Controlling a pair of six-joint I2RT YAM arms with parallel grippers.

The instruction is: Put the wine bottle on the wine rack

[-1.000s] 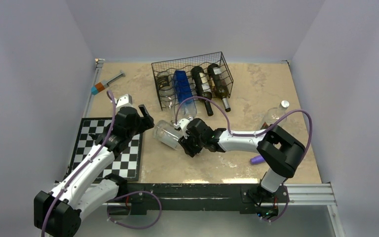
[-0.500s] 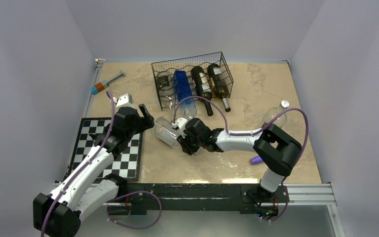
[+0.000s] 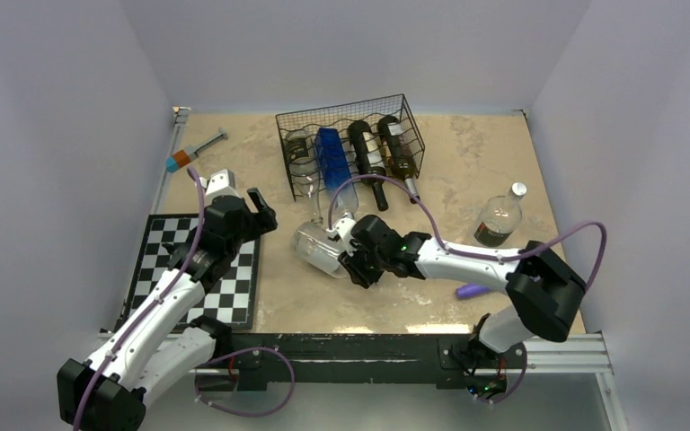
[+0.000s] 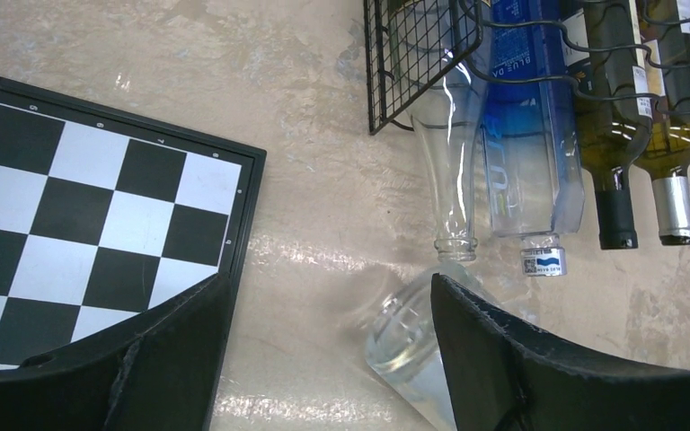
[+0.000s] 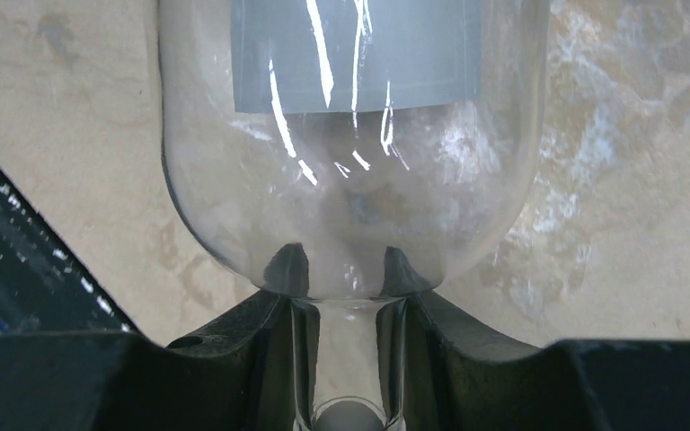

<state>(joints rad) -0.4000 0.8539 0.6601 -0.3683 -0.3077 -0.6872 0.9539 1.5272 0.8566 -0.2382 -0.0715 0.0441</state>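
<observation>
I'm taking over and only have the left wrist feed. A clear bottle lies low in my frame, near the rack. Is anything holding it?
Observer: Yes. The right gripper is shut on the neck of the clear bottle.
Operator: Are any other bottles outside the rack?
Observer: One. A white-capped bottle stands upright on the right side of the table, apart from the wine rack.
Operator: Is there anything loose near the right arm?
Observer: A small purple object lies on the table just nearside of the right arm.
</observation>
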